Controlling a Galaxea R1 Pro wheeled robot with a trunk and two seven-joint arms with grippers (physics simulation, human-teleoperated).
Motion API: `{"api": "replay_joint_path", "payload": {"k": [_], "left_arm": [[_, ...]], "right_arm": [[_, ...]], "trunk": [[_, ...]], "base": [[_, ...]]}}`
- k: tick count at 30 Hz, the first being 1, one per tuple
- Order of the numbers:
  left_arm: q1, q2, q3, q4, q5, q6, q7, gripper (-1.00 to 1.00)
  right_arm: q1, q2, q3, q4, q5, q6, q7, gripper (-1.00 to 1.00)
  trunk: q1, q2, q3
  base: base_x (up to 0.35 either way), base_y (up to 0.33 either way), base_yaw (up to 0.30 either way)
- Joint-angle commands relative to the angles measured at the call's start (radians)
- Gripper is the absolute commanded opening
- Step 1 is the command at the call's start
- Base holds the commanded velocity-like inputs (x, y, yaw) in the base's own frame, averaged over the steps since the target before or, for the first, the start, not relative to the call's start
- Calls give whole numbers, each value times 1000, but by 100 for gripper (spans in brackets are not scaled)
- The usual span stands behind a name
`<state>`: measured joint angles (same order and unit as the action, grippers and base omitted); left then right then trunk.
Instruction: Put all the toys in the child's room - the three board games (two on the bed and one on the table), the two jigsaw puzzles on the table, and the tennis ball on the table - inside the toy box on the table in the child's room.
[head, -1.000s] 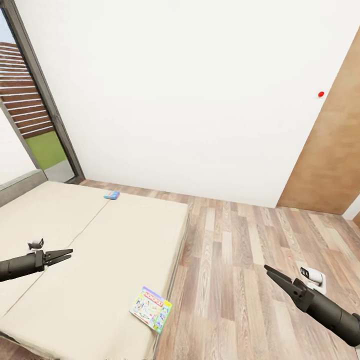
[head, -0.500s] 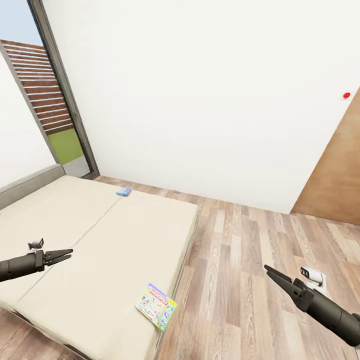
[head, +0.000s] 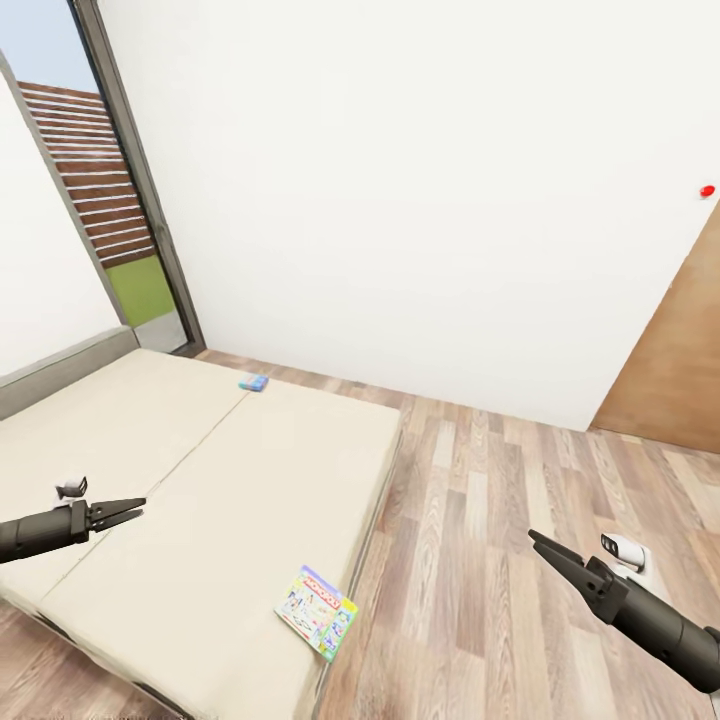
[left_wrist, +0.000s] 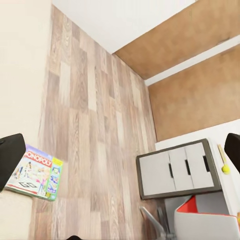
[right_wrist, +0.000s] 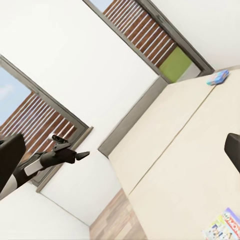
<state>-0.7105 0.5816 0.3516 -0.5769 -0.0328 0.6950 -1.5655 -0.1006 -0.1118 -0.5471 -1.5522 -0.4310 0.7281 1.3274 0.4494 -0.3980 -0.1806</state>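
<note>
Left gripper (head: 128, 511): nearest on the robot's left, hovering above the beige cover, jaws slightly parted in the head view with nothing between them; held level, seemingly a carry pose for travel rather than a reach.
Right gripper (head: 543, 546): nearest on the right, out over the wood-plank floor (head: 480, 560), fingers wide apart and empty.
Monopoly box (head: 316, 612): flat on the bed (head: 180, 500) at its near corner, just inside the edge beside the floor, lid art up; also seen past the left wrist (left_wrist: 34, 172) and at the corner of the right wrist view (right_wrist: 222, 229). Closest toy, so likely first pick; edge position suits a side approach from the floor.
Step in hand: judged as approach to the bed, no toy grasped yet, both arms well apart from either box.
Blue board game (head: 253, 383): small, lying flat at the far end of the bed, close to the edge nearest the white wall (head: 400, 200); well apart from the Monopoly box, probably needing a longer reach or a move along the bedside.
Window (head: 110, 230): tall, dark-framed, beyond the bed's far corner.
Door (head: 675, 360): brown panel at far right.
Toy box and table: not placed from these views.
</note>
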Motion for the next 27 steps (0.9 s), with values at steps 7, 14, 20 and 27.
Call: {"api": "replay_joint_path", "payload": {"k": [7, 14, 20, 27], "left_arm": [[-1, 0, 1, 0, -4, 11, -5, 100], [-1, 0, 1, 0, -4, 11, -5, 100], [-1, 0, 1, 0, -4, 10, -5, 100], [-1, 0, 1, 0, -4, 11, -5, 100]], "right_arm": [[-1, 0, -1, 0, -2, 8, 2, 100], [-1, 0, -1, 0, -2, 9, 2, 100], [-1, 0, -1, 0, -4, 9, 2, 100], [-1, 0, -1, 0, -3, 9, 3, 100]], "trunk": [[1, -2, -2], [1, -2, -2], [1, -2, -2], [1, -2, -2]], "base": [[0, -1, 231], [0, 0, 272], [0, 0, 188], [0, 0, 59]]}}
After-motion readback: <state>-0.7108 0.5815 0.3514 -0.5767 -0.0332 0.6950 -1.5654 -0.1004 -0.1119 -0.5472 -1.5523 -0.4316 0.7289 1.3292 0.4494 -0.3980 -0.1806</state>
